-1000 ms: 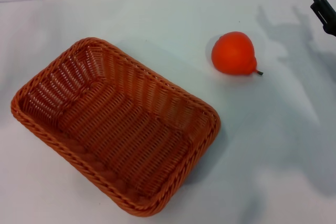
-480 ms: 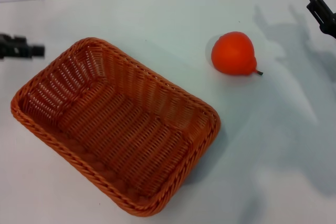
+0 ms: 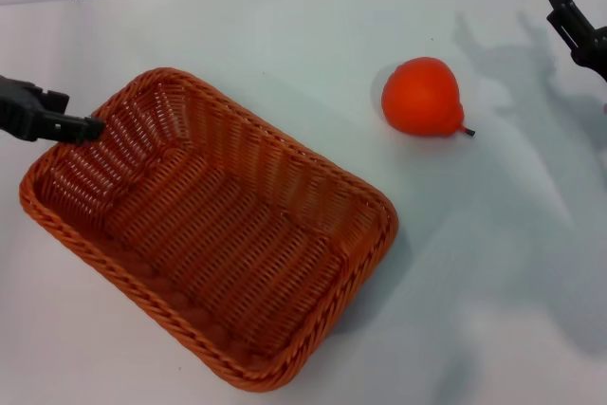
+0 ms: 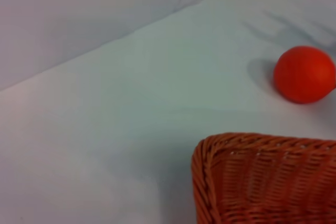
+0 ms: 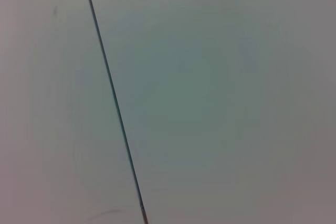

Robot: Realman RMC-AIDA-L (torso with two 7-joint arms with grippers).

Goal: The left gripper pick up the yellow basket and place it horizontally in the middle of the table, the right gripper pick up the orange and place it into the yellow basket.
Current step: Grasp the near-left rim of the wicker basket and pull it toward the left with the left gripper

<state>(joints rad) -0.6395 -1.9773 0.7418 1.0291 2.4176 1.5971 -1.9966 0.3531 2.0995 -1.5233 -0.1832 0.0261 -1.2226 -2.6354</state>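
Left gripper [image 3: 66,125] at the rim of the yellow basket [image 3: 209,230]; orange [image 3: 423,96] lying apart on the table [image 3: 493,263].

The basket is seen lying askew at the table's left, empty, with the left gripper's dark tip at its far-left rim corner; its fingers are open, contact cannot be told. The orange rests on the table beyond the basket's right end, well apart from it. The right gripper [image 3: 577,30] is held at the far right edge, its fingers likewise open.

Bare test bench: plain white table [image 3: 285,35], pale panelled wall [image 5: 210,77].
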